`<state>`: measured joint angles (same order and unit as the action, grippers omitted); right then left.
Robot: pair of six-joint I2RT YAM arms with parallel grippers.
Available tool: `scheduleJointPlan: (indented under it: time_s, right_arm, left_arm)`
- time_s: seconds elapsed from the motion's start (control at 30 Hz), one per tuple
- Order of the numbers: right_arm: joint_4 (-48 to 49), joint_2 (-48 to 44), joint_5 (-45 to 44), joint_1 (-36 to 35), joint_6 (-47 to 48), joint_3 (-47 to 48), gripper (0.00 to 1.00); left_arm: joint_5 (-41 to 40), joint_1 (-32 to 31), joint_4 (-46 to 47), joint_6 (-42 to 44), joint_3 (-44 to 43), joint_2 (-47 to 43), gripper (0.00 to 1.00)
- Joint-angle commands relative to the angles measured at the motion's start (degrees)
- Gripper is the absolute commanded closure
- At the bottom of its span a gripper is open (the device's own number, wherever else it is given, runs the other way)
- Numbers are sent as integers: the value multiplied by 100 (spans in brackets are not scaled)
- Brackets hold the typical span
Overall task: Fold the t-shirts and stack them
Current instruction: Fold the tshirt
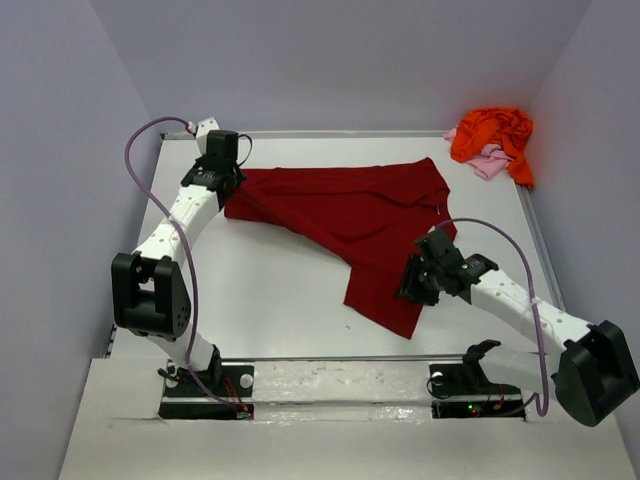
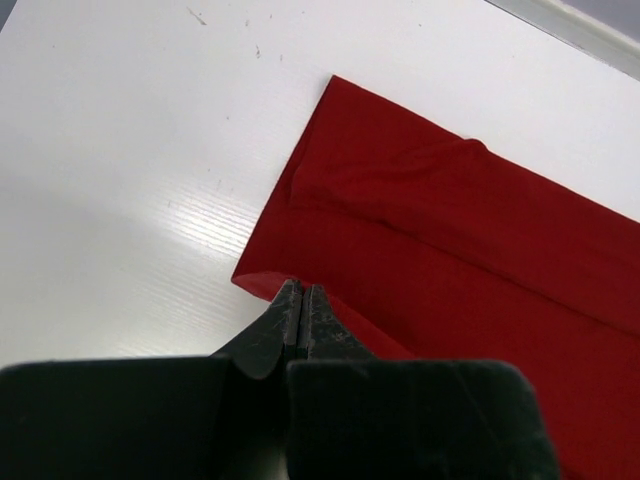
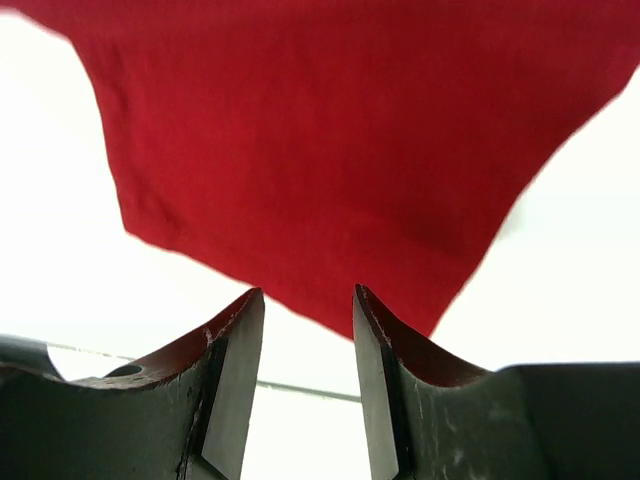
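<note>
Two fingers of the right gripper point(image 3: 308, 300) stand apart, holding nothing. In its wrist view the red shirt point(image 3: 320, 150) fills the upper frame, its lowest corner lying behind the right-hand finger. From above, that gripper sits lower right of centre, over the shirt's near tail. The shirt sprawls across the middle of the table point(image 1: 270, 300) toward the upper left, where the left gripper point(image 2: 302, 298) is clenched on its hem. In the upper right corner the orange shirt point(image 1: 490, 132) lies bunched on the pink shirt point(image 1: 488, 165), well apart from both grippers.
</note>
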<state>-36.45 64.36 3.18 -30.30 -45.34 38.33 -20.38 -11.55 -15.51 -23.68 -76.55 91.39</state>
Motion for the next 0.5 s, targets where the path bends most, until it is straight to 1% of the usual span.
scheduleJointPlan:
  time_s: [0.0, 0.1, 0.23, 0.37, 0.47]
  right_arm:
    - [-327, -466, 587, -116, -62, -324, 53]
    - [-442, -731, 605, -169, -106, -553, 54]
    - [-407, -811, 342, -169, -124, -747, 53]
    - [-109, -478, 271, -274, -133, -888, 54]
    - [233, 188, 323, -335, -89, -889, 54]
  left_arm:
    - [-150, 56, 197, 13, -175, 71, 100]
    - [-133, 126, 171, -13, -246, 150, 100]
    - [-89, 241, 188, -23, -246, 151, 100]
    - [-133, 276, 180, -5, -246, 159, 100]
    - [-142, 294, 171, -5, -264, 177, 100]
